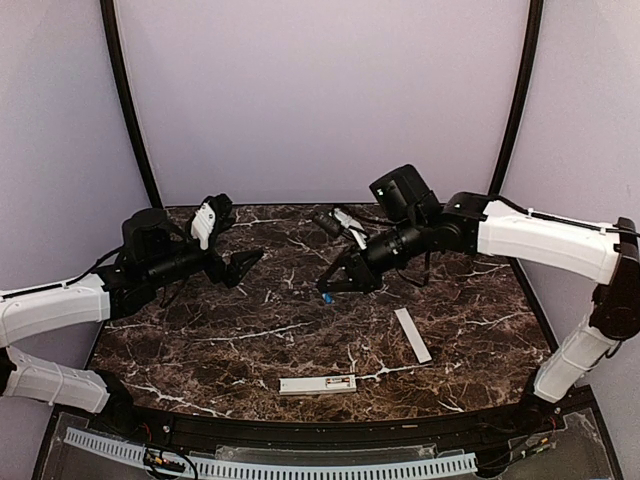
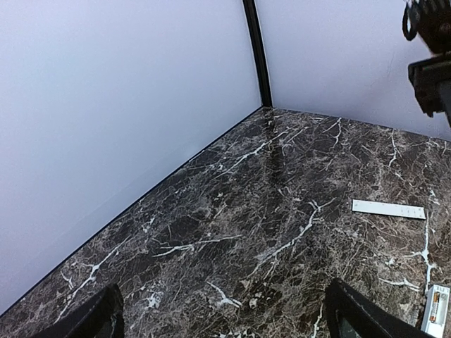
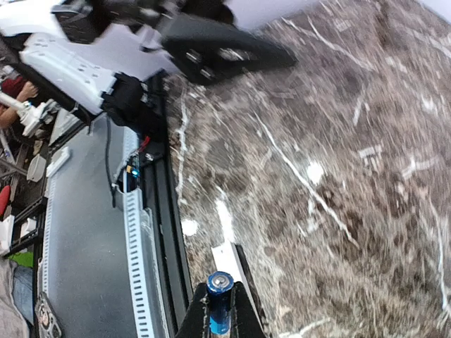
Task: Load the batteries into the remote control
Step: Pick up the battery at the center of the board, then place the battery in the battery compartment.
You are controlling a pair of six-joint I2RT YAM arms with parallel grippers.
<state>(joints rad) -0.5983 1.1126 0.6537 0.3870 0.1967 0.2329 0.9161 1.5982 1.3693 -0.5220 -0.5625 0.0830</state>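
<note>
The remote control (image 1: 318, 385) is a white bar lying near the table's front edge, with its compartment open at the right end. It also shows in the left wrist view (image 2: 437, 310) and in the right wrist view (image 3: 230, 259). My right gripper (image 1: 329, 289) hangs above the table's middle, shut on a blue battery (image 1: 327, 297). In the right wrist view the battery (image 3: 220, 299) stands up between the gripper's (image 3: 220, 317) fingers. My left gripper (image 1: 248, 267) is open and empty, off to the left above the table. Its fingers spread wide in the left wrist view (image 2: 224, 296).
The flat grey-white cover strip (image 1: 412, 335) lies to the right of the middle, apart from the remote; it also shows in the left wrist view (image 2: 389, 208). A white cable track (image 1: 270, 465) runs along the front edge. Lilac walls close in the back and sides.
</note>
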